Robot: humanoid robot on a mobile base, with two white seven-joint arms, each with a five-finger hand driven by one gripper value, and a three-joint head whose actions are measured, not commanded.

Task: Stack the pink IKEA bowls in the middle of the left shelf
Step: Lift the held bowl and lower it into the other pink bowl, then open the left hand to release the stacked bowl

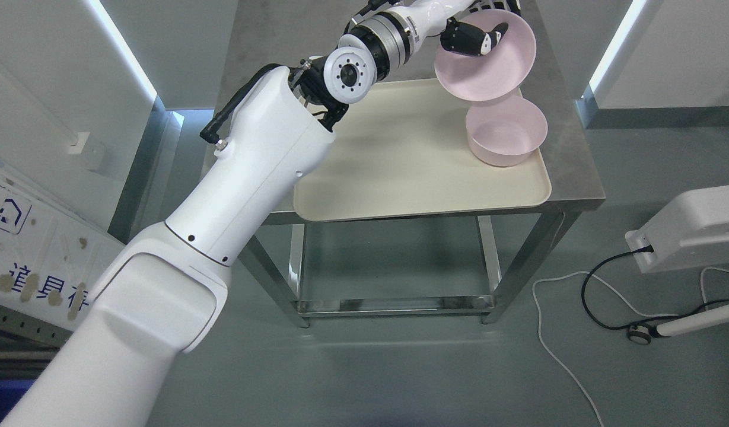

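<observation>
The left hand (474,38) is gripping a tilted pink bowl (489,59) by its rim at one o'clock, above a second bowl (506,133) sitting on the tray (411,178) atop the worktop (572,178), with neither yet shelved.

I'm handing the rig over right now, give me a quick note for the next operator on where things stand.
Left hand: shut on the held pink bowl, tilted, lifted above the tray.
Right hand: not in view.
Second pink bowl: upright on the cream tray's right side, on the steel table, just below the held bowl.
Done: one bowl picked up.
Left: no shelf shows in this view; neither bowl is on one yet, and they are not stacked.
</observation>
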